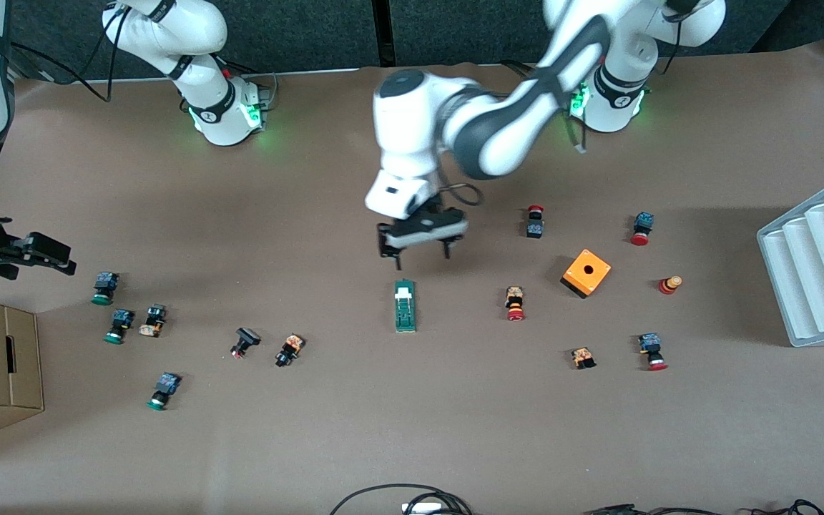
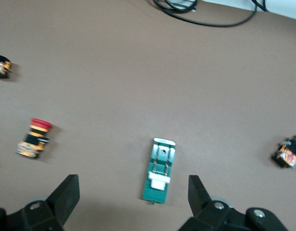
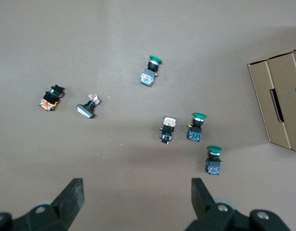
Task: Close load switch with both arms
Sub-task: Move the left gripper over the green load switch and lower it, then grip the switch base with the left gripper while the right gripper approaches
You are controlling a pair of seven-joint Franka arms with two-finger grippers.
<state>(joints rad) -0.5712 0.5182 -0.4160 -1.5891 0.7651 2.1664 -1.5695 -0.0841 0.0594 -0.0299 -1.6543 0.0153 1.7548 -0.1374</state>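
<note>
Left pincer (image 1: pixel 418 250) spread wide, empty, hanging over desk (image 1: pixel 412 429). Load switch (image 1: pixel 405 306) flat on desk, just nearer front camera than pincer, untouched. Right pincer (image 1: pixel 40 259) wide open, empty, over green-capped buttons (image 1: pixel 104 287) at right arm's end.

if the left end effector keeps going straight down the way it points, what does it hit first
Probably the load switch: the open left end effector hangs high above its end, the switch between its fingers in the wrist view. Depth is unclear; it might meet bare table beside it.

Robotics lab: two table-mounted arms (image 1: pixel 455 121)
</note>
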